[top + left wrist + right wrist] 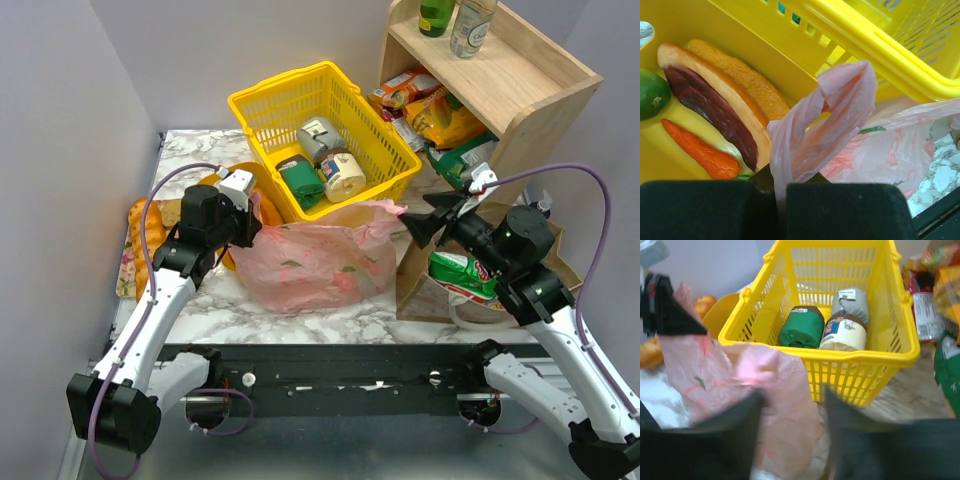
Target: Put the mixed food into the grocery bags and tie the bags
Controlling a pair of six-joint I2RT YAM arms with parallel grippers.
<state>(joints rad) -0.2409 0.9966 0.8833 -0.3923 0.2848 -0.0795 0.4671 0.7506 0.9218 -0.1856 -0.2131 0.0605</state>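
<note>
The pink plastic bag point(315, 262) lies bulging on the marble table, in front of the yellow basket. My left gripper point(250, 225) is shut on the bag's left handle point(840, 110), which is pinched between the black pads point(840, 210). My right gripper point(420, 225) is open at the bag's right end. In the right wrist view the gripper point(792, 415) is blurred, with pink plastic point(785, 390) between its fingers. The brown paper bag point(412, 275) stands under my right arm, with the green-and-white crisp packet point(465, 275) at its mouth. A toy carrot point(700, 150) and a lime point(652, 92) lie in the yellow tub.
The yellow mesh basket point(260, 105) holds several wrapped rolls just behind the bag. The yellow tub point(670, 160) is behind my left gripper, with a braided loaf point(145, 240) beside it. A wooden shelf point(540, 90) with packets and bottles stands at the back right.
</note>
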